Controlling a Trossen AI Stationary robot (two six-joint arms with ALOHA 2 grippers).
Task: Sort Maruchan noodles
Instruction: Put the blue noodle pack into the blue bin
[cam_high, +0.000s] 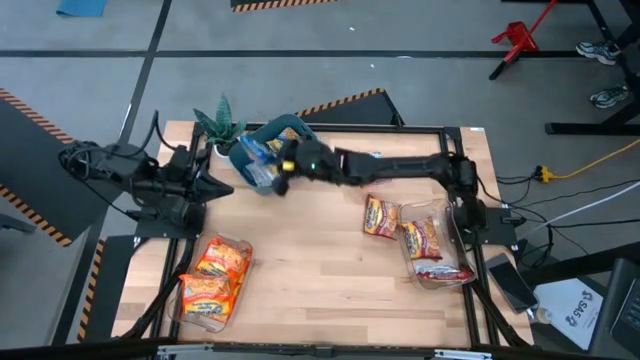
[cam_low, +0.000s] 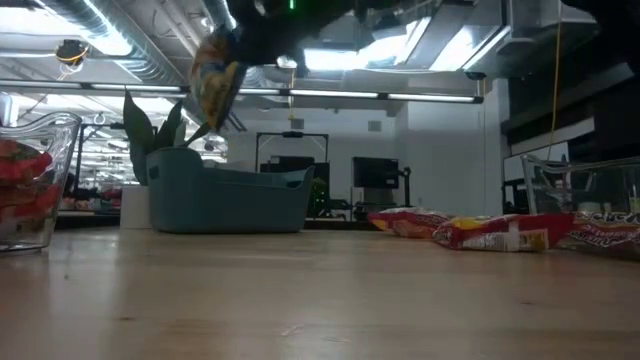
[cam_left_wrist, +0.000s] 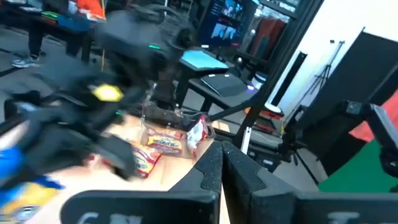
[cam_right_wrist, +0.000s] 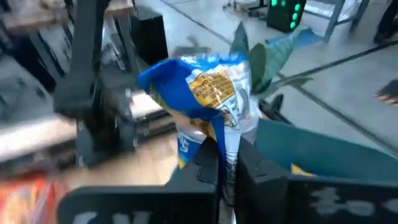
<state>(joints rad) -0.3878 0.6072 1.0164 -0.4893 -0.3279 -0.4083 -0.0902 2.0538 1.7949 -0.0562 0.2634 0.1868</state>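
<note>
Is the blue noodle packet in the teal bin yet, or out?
Out. The right gripper holds the blue packet in the air over the teal bin.

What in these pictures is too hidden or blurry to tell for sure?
- What lies in the teal bin: the low view shows only its wall; in the high view the right gripper and its blue packet cover it.
- How many packets the right-hand clear tray holds: they overlap.
- Left wrist view: the nearer arm is blurred.
</note>
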